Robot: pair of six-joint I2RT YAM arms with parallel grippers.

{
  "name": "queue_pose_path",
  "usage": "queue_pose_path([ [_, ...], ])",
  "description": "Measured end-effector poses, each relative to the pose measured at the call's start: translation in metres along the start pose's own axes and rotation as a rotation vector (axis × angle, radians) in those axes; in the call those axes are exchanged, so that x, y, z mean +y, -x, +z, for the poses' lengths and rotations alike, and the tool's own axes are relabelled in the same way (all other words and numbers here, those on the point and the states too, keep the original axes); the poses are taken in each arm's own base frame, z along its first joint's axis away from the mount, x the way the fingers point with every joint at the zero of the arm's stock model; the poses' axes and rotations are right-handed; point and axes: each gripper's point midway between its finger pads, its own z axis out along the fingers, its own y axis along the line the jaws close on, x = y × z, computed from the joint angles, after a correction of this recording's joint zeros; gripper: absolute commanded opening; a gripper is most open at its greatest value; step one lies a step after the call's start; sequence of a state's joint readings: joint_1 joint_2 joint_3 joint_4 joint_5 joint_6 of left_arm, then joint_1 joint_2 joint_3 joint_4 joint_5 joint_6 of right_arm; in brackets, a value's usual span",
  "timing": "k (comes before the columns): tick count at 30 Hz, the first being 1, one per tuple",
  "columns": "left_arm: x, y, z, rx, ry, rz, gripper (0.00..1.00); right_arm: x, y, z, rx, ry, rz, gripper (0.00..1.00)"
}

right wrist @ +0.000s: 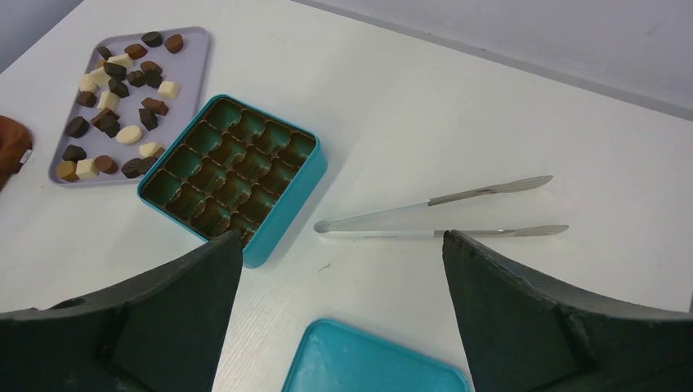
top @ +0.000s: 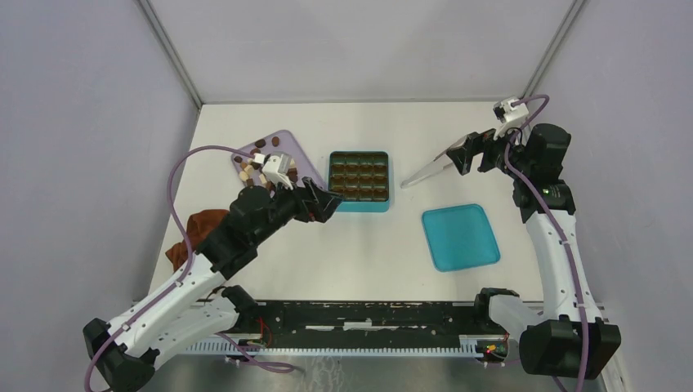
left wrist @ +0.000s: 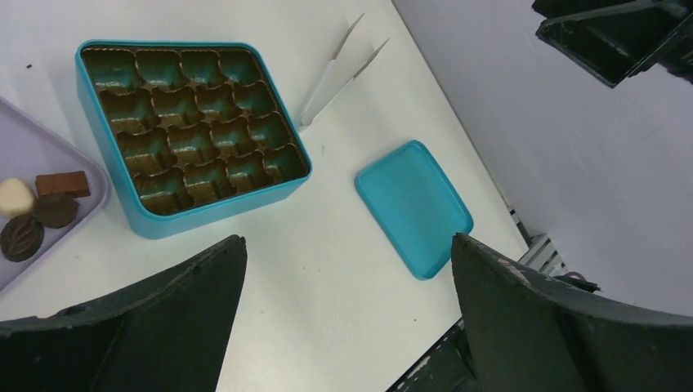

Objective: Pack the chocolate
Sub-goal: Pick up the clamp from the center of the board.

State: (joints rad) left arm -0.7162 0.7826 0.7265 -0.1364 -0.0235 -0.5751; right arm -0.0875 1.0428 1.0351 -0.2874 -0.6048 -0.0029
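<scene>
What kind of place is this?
Likely a robot test cell: plain grey walls enclose a white table, a left arm and right arm are bolted at its edge, and the chocolate lies on a lilac tray.

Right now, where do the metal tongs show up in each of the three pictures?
Top external: tongs right of centre, slanting up to the right.
Left wrist: top centre.
Right wrist: centre right, lying flat.
Shared landmark: the teal box, just left of the tongs in every view.

Left arm (7 o'clock), right arm (5 o'clock): white links, black joints, 1 purple cable each
</scene>
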Motion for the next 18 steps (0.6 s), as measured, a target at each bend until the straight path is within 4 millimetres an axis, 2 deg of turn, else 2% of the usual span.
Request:
queue_pose_path([
  [6, -0.019, 0.009, 0.0, -0.051, -0.092, -0.069, 1.0, 0.004, 0.0, 0.001, -0.006, 0.028, 0.0, 0.98],
  [9, -0.031, 0.006, 0.0, -0.05, -0.166, -0.106, 0.99, 0.012, -0.007, 0.004, -0.011, 0.082, 0.001, 0.98],
  [15, -0.049, -0.017, 0.006, 0.013, -0.253, -0.117, 0.96, 0.031, -0.051, 0.012, 0.03, 0.229, 0.0, 0.98],
  [18, -0.059, -0.03, 0.008, 0.045, -0.279, -0.11, 0.97, 0.046, -0.064, 0.014, 0.039, 0.335, -0.113, 0.98],
])
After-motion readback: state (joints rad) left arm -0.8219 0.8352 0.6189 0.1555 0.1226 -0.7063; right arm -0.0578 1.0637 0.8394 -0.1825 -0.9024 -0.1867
